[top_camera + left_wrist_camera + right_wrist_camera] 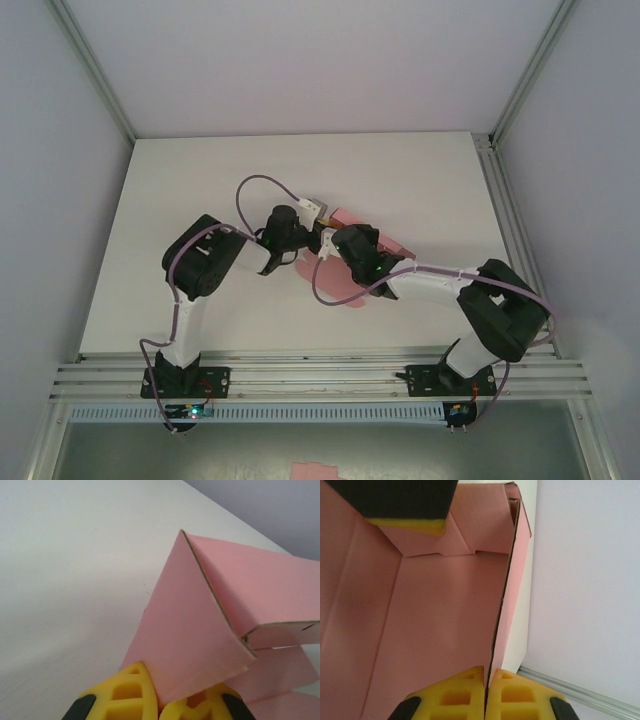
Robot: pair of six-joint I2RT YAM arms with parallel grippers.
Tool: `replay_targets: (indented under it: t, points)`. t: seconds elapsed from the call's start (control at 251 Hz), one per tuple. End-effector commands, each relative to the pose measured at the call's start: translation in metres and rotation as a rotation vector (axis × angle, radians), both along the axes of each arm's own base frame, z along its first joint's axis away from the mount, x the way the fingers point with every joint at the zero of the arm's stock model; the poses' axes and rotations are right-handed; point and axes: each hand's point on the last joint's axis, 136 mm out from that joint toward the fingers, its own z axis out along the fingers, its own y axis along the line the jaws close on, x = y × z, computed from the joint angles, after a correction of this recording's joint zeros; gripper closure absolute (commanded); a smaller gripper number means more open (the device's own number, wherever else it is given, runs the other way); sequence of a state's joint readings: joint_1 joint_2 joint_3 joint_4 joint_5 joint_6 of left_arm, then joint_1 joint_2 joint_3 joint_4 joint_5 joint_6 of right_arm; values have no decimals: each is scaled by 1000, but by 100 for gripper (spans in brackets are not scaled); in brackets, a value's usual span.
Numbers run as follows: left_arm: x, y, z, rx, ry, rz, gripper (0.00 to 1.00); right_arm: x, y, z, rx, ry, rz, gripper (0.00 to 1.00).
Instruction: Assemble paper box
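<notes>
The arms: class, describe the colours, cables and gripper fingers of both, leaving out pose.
Left arm and right arm: black joint housings, white links, a looping purple cable each. Left gripper and right gripper: yellow fingers with moulded hollows, black outside.

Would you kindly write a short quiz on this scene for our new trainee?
1. True or false: the paper box lies as a fully flat sheet.
2. Of the left gripper and the right gripper, which is shut on the box? A. left only B. right only C. both
3. Fill in: the arms work over a white ____.
Key: 1 false; 2 C; 3 table.
</notes>
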State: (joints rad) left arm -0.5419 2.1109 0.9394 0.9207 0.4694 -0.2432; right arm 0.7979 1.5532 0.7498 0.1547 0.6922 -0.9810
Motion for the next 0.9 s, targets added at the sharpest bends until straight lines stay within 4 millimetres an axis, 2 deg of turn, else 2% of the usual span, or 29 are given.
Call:
replay_targets:
  t: [0.0,0.08,0.156,0.291,0.335,0.431,0.463,0.499,0.551,0.591,0.654,0.69,0.766,0.814,0.838,0.898]
  points:
    - [-7,-22,20,-88,-64,20,100,-84,24,-93,-43,481,271,100]
    - [8,-9,14,-17,-59,154,100,-82,27,-86,10,477,248,100]
    - [23,11,4,97,-23,330,100,-90,30,-79,56,519,234,100]
    - [33,30,-5,134,23,485,100,-103,27,-74,81,575,207,100]
    - [34,30,-7,154,15,484,100,-106,27,-73,103,596,196,100]
    - [36,35,-9,183,6,542,100,-106,34,-66,234,653,166,100]
    - [37,37,-9,188,17,570,100,-100,35,-61,287,651,135,95]
    - [32,28,-7,194,1,503,100,-93,37,-55,348,640,106,86]
    - [25,17,-2,161,-36,433,100,-82,38,-42,419,630,79,80]
    - [14,5,3,121,-85,325,100,-67,37,-27,492,587,38,73]
    - [2,-2,9,88,-126,253,100,-50,35,3,618,550,1,70]
    - [-3,-4,10,91,-135,218,100,-41,34,23,707,526,-13,56]
    - [-6,-2,7,107,-125,209,100,-37,37,63,879,512,26,27]
    - [-9,-3,9,106,-130,194,100,-42,41,88,982,511,84,16]
    - [-11,-3,10,96,-131,189,100,-45,43,99,1021,511,117,3]
    - [-17,-4,15,73,-141,160,100,-48,43,125,1111,470,167,2]
